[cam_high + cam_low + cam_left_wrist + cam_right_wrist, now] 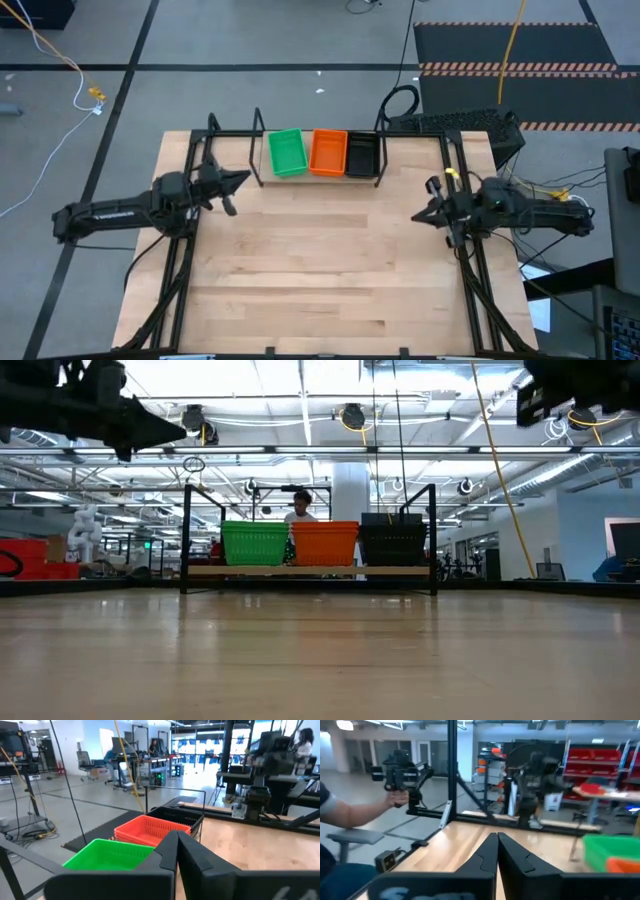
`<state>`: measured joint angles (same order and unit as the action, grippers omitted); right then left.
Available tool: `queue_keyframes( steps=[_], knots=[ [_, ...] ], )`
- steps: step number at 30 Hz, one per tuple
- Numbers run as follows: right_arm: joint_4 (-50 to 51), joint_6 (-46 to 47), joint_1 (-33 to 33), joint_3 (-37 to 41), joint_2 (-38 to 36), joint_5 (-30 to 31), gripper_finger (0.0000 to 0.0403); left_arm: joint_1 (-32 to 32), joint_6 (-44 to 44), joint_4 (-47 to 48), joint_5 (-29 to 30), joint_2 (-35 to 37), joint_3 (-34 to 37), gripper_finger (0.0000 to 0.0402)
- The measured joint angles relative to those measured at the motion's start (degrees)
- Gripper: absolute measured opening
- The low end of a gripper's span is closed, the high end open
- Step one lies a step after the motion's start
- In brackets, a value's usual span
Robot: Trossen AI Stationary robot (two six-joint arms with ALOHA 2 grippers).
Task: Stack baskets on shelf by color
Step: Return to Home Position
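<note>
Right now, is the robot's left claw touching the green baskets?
Apart. The high view shows bare table between the left gripper and the green baskets. The right gripper waits far right.

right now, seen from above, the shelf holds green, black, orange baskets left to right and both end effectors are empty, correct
Only the order is wrong. The high view shows the shelf holding the green baskets, then the orange baskets in the middle, then the black baskets. The left end effector and right end effector are empty.
</note>
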<state>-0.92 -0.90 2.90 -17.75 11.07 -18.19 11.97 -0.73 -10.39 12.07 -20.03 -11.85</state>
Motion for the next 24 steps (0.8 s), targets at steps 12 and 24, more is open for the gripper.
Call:
queue_keyframes(
  steps=[12,24],
  knots=[
    [-11.37,3.34,0.02,10.31,-2.45,-1.64,0.0004,-1.03,4.60,13.05,-0.10,8.76,0.91,0.0016],
    [-17.77,6.37,0.00,16.62,-2.08,-4.58,0.0004,-5.36,4.24,2.20,4.07,13.58,11.23,0.0004]
  ],
)
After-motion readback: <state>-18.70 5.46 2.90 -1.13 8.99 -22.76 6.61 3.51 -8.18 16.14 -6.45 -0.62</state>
